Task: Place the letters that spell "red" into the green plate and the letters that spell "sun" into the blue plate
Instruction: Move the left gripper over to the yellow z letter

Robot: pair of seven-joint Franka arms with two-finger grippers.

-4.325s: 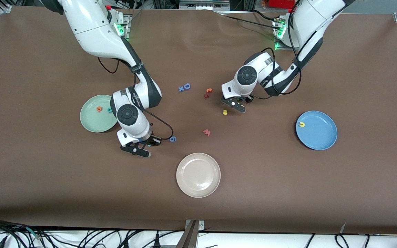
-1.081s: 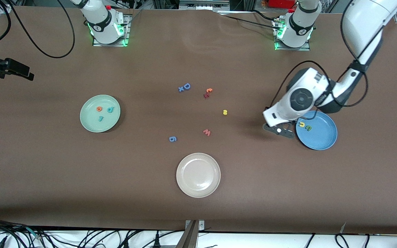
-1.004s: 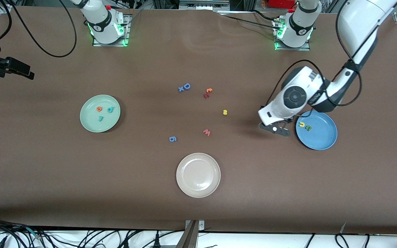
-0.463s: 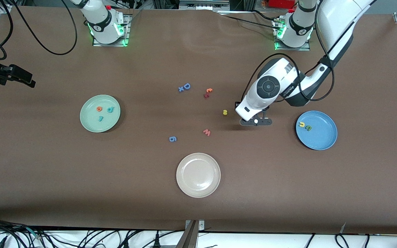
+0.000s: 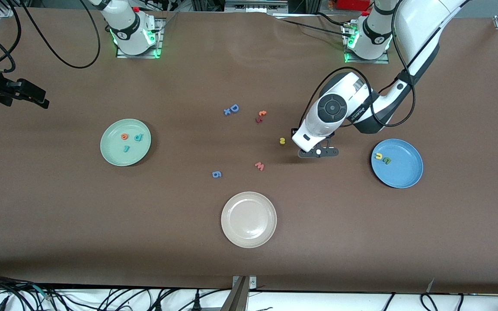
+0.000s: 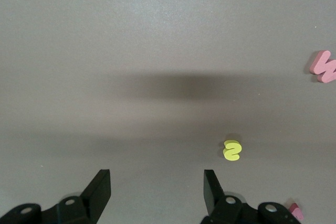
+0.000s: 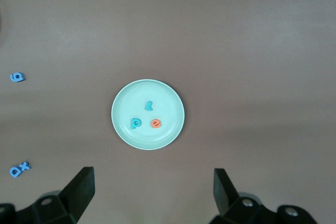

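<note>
Right now your left gripper (image 5: 317,152) hangs low over the bare table with its jaws apart and nothing between them, just beside the yellow "s" (image 5: 282,141), the one task letter not yet on a plate. That "s" lies on the table between the left gripper and the middle of the table, a little farther from the front camera than the gripper's spot, toward the right arm's end. In the left wrist view the "s" (image 6: 231,150) sits ahead of the fingers (image 6: 211,186) and off to the side of one fingertip, not in the gap; it looks slightly longer than wide, though the letter is too small to judge more. The left arm is plainly the nearer one. Your right gripper (image 7: 152,190) waits with jaws wide and empty, pulled away toward its end of the table. The "e" (image 5: 124,137), "d" (image 5: 138,138) and "r" (image 5: 126,148) lie in the green plate (image 5: 110,158). The "u" (image 5: 378,156) and "n" (image 5: 387,160) lie in the blue plate (image 5: 404,177).
</note>
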